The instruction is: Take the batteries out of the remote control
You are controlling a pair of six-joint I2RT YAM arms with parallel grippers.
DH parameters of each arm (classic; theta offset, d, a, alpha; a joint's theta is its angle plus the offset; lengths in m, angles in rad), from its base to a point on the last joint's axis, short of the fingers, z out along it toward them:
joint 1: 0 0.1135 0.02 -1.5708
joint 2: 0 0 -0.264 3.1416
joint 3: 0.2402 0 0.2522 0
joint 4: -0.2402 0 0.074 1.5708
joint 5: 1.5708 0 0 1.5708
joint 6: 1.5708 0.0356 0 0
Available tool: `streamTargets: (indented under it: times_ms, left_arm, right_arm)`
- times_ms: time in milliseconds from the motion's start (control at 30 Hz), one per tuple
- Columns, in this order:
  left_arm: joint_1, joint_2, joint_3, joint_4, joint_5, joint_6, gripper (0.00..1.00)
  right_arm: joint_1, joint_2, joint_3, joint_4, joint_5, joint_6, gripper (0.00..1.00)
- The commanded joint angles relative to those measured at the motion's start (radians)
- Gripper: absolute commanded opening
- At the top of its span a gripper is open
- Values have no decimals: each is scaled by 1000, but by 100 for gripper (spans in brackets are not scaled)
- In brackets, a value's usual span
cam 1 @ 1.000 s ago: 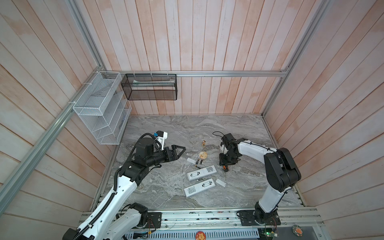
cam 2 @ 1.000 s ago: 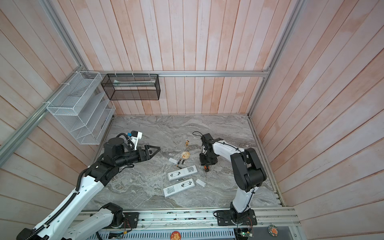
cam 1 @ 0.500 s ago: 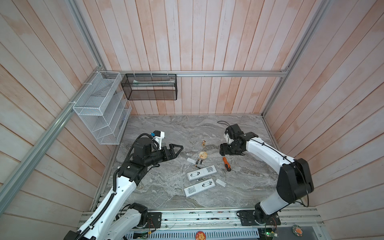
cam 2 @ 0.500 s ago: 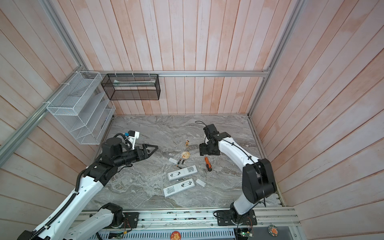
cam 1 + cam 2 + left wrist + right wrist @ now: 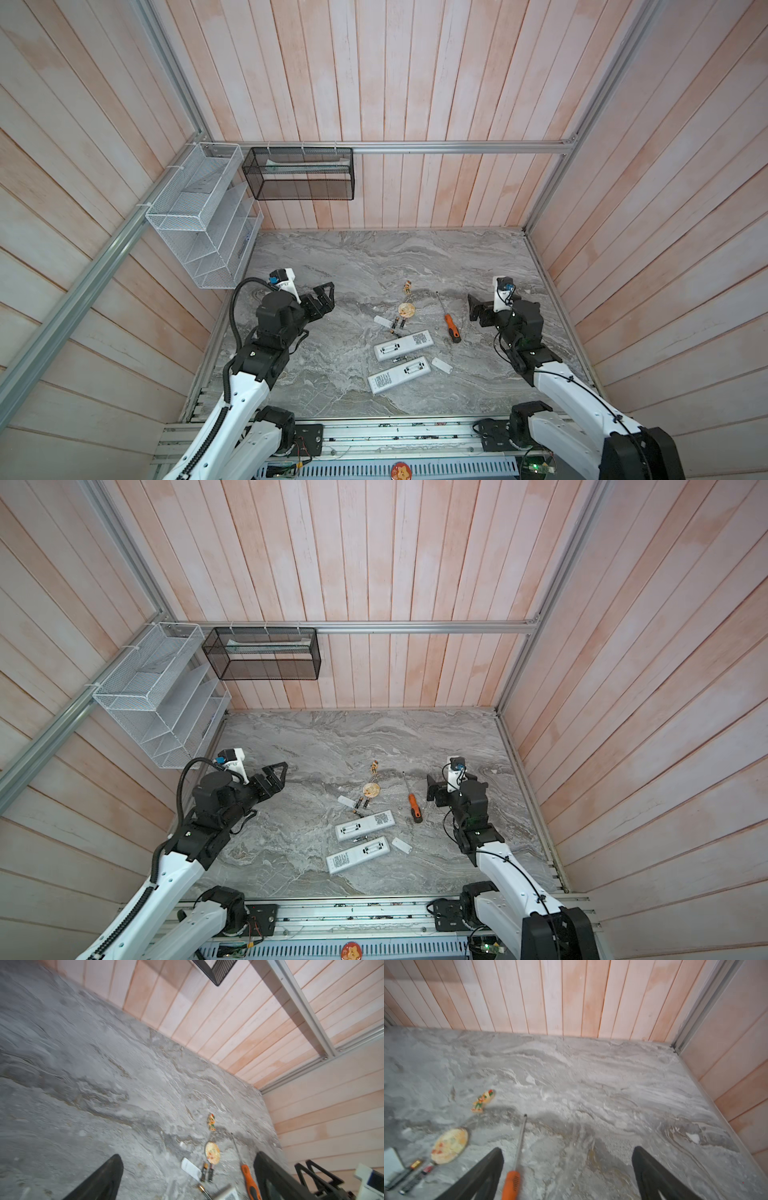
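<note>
— Where are the batteries?
— I see the batteries [image 5: 204,1173], slim, black and gold-tipped, loose on the veined grey counter [image 5: 332,270], just beyond two flat white remotes [image 5: 403,345] with uncovered bays.
— Claws?
— My left claw [image 5: 189,1154] and right claw [image 5: 566,1148] gape, holding nothing.

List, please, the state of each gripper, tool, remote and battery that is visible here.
left gripper: open, empty.
right gripper: open, empty.
screwdriver: lying flat on the table, not held.
upper remote: back side up, battery bay uncovered.
lower remote: back side up, battery bay uncovered.
batteries: lying loose on the table.
cover plates: off, lying on the table.
</note>
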Motion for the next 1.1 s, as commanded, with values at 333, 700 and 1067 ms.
streamTargets:
  times_ms: [333, 700, 1067]
  left_arm:
    - [143, 244, -315, 772, -239, 571, 100]
    - [224, 690, -265, 1094, -27, 616, 100]
    - [275, 781, -297, 1224, 54, 584, 100]
  right_arm:
    - [-143, 365, -47, 588, -24, -49, 98]
    - [-170, 495, -78, 774, -38, -32, 98]
    - [-196, 511, -87, 804, -47, 0, 98]
